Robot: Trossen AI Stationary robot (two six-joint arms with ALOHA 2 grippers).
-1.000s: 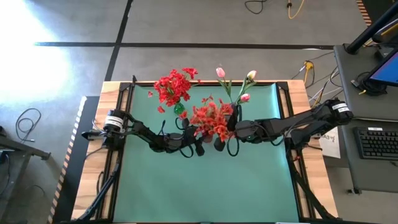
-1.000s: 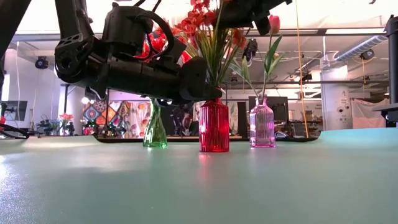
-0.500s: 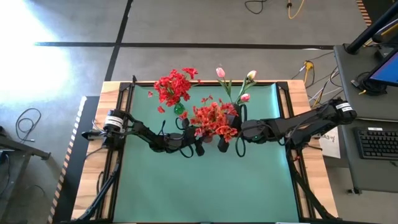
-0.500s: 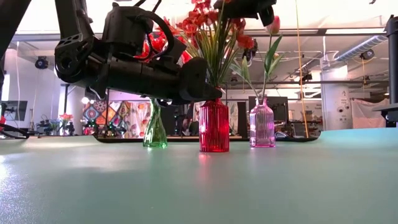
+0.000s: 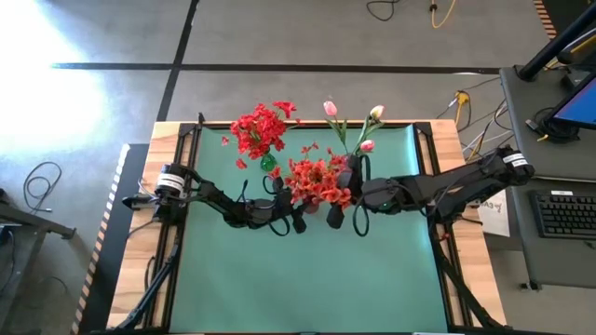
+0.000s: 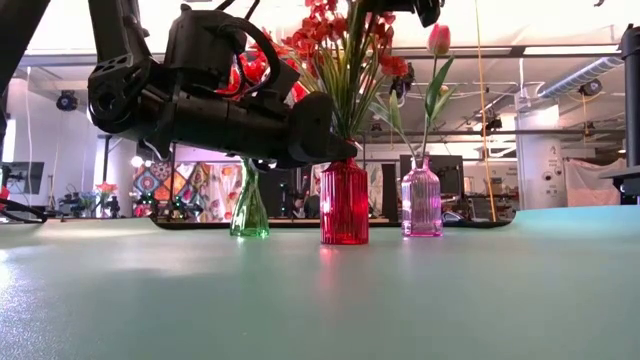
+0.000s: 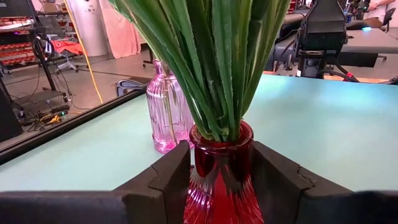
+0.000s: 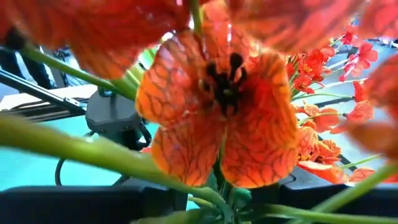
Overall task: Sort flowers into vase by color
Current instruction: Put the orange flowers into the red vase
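We count three vases: one green (image 6: 249,212), one red (image 6: 344,203), one pink (image 6: 421,202). We see three tulip buds (image 5: 330,108), two of them pink.

You see ribbed, glossy glass vases (image 6: 344,203), a smooth teal mat (image 5: 317,270) on wood (image 5: 121,270), and matt black fingers (image 7: 168,180).

Strong glare whitens the floor (image 5: 56,56) at the high view's upper left. The low view is backlit, bright ceiling above. The right wrist view's central blossom (image 8: 224,118) is sharp.
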